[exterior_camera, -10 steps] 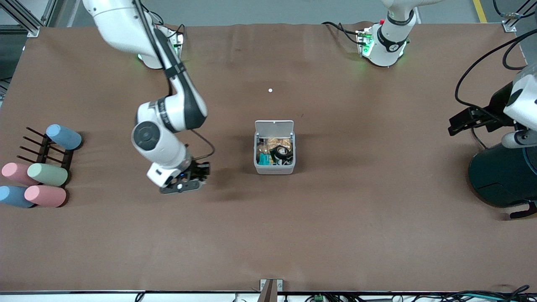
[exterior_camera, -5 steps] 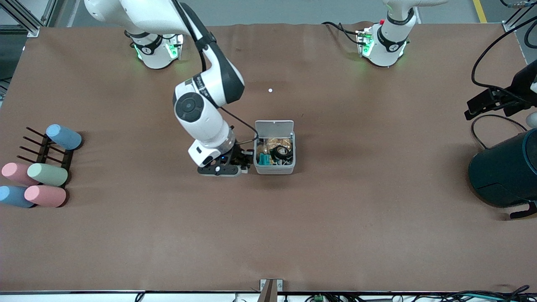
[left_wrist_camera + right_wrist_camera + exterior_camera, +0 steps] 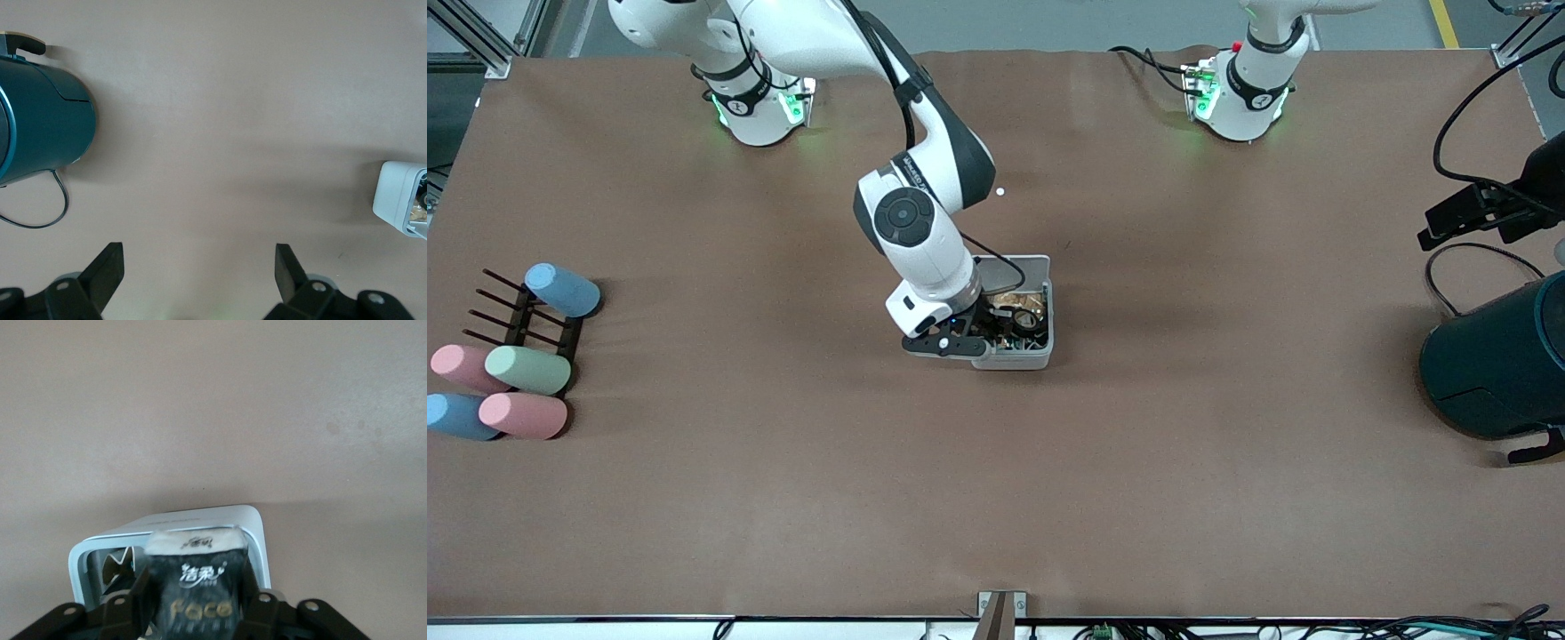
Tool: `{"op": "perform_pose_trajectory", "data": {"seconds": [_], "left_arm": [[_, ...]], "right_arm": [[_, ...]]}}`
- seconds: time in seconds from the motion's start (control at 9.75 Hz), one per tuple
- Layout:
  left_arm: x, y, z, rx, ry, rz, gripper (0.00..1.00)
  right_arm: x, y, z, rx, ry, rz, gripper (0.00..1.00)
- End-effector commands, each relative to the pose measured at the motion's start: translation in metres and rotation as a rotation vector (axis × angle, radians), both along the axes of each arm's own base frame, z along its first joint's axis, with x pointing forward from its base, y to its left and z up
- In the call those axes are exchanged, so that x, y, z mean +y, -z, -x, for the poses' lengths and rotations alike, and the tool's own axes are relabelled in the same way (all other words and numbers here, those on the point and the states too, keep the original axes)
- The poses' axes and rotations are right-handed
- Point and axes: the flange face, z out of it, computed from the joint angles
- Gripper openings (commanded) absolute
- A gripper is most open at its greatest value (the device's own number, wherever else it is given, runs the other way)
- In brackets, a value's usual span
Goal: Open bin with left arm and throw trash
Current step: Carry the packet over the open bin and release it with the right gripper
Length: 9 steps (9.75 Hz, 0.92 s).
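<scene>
A: Risk?
B: The black packet (image 3: 197,590) is sitting over the open box (image 3: 1016,358) rim; it could be snagging there and spilling onto the surface.
A: Fingers?
B: Right gripper (image 3: 195,608): 2 fingers half-spread, gripping the packet. Left gripper (image 3: 199,275): hanging near the teal cylinder (image 3: 40,120), well apart from the box, spread wide, holding nothing.

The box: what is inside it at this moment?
Inside the open box lie gold-printed wrappers and a black ring. The right gripper, over it, holds a black packet and covers the rest.
</scene>
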Motion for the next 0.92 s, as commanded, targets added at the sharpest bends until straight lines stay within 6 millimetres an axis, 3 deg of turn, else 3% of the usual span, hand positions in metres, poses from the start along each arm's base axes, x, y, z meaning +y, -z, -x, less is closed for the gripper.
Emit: {"op": "perform_pose_trajectory", "data": {"seconds": [0.0, 0.1, 0.21, 0.41, 0.62, 0.72, 0.82], "left_arm": [[-0.003, -0.010, 0.030, -0.007, 0.013, 0.014, 1.00], [-0.002, -0.009, 0.029, -0.009, 0.014, 0.014, 1.00], [-0.002, -0.009, 0.029, -0.012, 0.014, 0.014, 1.00], [-0.005, -0.008, 0.026, -0.023, 0.019, 0.013, 1.00], [-0.008, -0.003, 0.019, -0.025, 0.029, 0.000, 1.00], [-0.012, -0.001, 0.018, -0.022, 0.033, -0.003, 1.00], [-0.013, 0.001, 0.017, -0.019, 0.037, -0.014, 1.00]], "right_arm": [[0.010, -0.001, 0.006, 0.007, 0.001, -0.006, 0.88], [0.012, -0.002, 0.007, 0.007, -0.004, -0.007, 0.97], [0.011, -0.002, 0.008, 0.014, -0.008, -0.002, 0.97], [-0.012, -0.018, -0.004, 0.050, 0.004, 0.023, 0.97], [-0.056, -0.055, -0.026, 0.060, 0.044, 0.033, 0.99], [-0.089, -0.076, -0.037, 0.078, 0.001, 0.054, 0.99], [-0.137, -0.099, -0.052, 0.105, -0.040, 0.049, 0.99]]}}
